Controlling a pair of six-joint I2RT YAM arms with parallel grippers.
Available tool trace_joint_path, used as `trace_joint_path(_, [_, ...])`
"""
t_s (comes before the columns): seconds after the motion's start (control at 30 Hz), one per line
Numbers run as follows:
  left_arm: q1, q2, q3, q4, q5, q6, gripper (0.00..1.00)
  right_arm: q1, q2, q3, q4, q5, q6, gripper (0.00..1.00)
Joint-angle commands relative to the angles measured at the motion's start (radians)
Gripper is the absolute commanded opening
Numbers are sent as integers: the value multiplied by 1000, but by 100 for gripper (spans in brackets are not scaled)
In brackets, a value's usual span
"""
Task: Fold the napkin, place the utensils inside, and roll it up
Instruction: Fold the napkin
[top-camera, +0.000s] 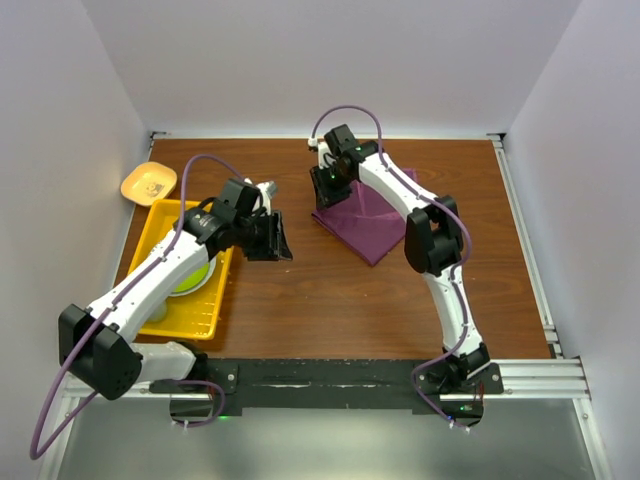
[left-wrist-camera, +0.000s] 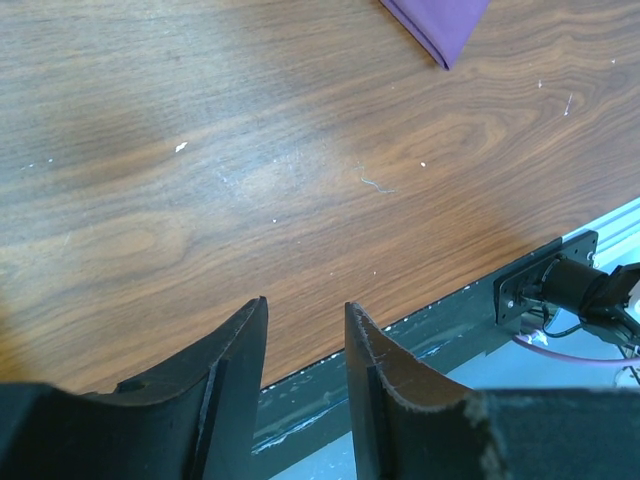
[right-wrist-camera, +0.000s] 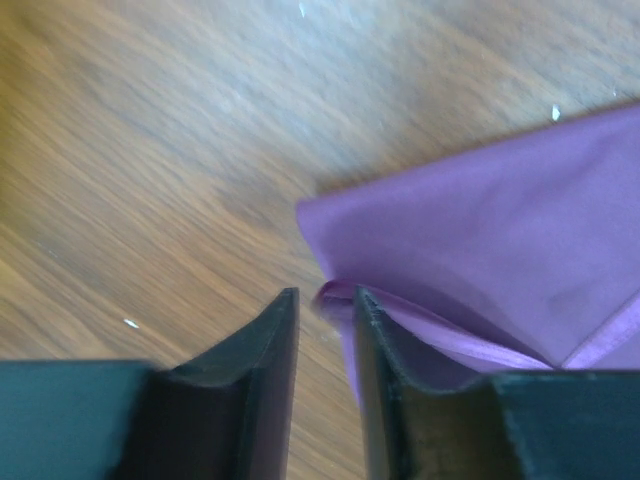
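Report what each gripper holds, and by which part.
Nothing is held. The left gripper hangs open over the table; the right gripper stands open at the folded corner of the napkin, not clamping it.

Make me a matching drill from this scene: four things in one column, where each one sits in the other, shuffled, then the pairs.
Things:
1. napkin
2. green plate
3. small orange dish
4. left gripper

Places:
a. inside the yellow tray
b. above bare table, holding nothing
c. beyond the tray's far end, at the table's left edge
d. folded on the table, right gripper at its corner

Pairs: 1-d, 2-a, 3-c, 4-b
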Motion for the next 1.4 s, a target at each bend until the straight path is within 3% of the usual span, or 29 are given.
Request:
trace_joint_path(0.0, [9, 17, 13, 64, -8, -14, 52, 5, 20, 156, -43, 2, 86, 49])
trace_joint_path(0.07, [9, 55, 13, 122, -5, -19, 64, -1, -9, 172, -75, 18, 150, 59])
trace_joint_path(0.13, [9, 95, 28, 182, -22, -31, 70, -33, -93, 123, -75, 65, 211, 72])
trace_joint_path(0.17, [9, 149, 42, 199, -23, -30, 72, -57, -122, 94, -72, 66, 236, 73])
trace_joint_path(0.2, [9, 181, 87, 210, -33, -18, 85, -85, -188, 10, -64, 64, 267, 73])
trace_joint_path(0.3, [7, 319, 214, 224, -95, 15, 87, -226, -282, -209, 17, 24, 359, 73])
trace_joint_path(0.47, [4, 555, 472, 238, -157, 80, 79, -358, -318, -259, 9, 55, 314, 66])
trace_joint_path(0.53, [3, 624, 513, 279, -157, 101, 73, -386, -307, -261, 8, 64, 307, 65])
trace_joint_path(0.77, [3, 815, 721, 256, -143, 159, 66, -440, -244, -203, -30, 70, 281, 65])
trace_joint_path(1.07, [1, 904, 747, 247, -88, 159, 71, -446, -150, -159, -69, 41, 259, 60])
trace_joint_path(1.37, [-1, 924, 729, 258, -54, 142, 48, -446, -112, -141, -72, 61, 245, 60])
